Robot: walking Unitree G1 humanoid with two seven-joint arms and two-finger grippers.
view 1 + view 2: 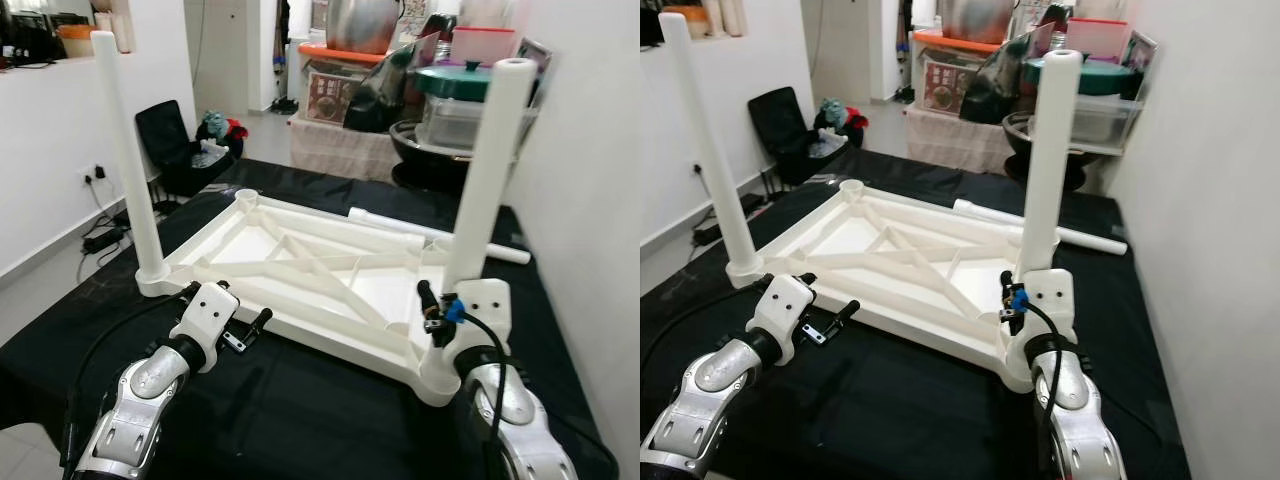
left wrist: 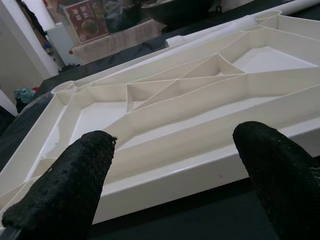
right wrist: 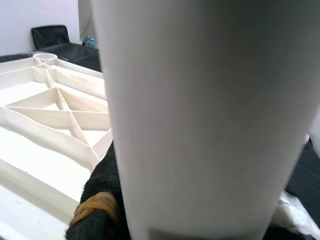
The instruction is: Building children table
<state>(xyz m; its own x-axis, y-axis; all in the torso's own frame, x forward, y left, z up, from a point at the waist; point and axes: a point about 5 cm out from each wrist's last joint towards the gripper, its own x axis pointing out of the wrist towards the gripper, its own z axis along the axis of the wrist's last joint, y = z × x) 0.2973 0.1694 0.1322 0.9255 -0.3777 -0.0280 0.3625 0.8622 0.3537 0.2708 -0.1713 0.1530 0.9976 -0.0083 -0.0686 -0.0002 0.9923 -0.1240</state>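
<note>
With the right claw (image 1: 432, 300) clenched on the near-right leg (image 1: 490, 170), keep it plumb while the released left claw (image 1: 228, 318) hovers at the tabletop's near edge.

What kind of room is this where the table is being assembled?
Probably a lived-in home, a room also used for storage. Stacked plastic storage boxes, a large metal pot and a black chair crowd the back, and a wall socket has cables plugged in.
</note>
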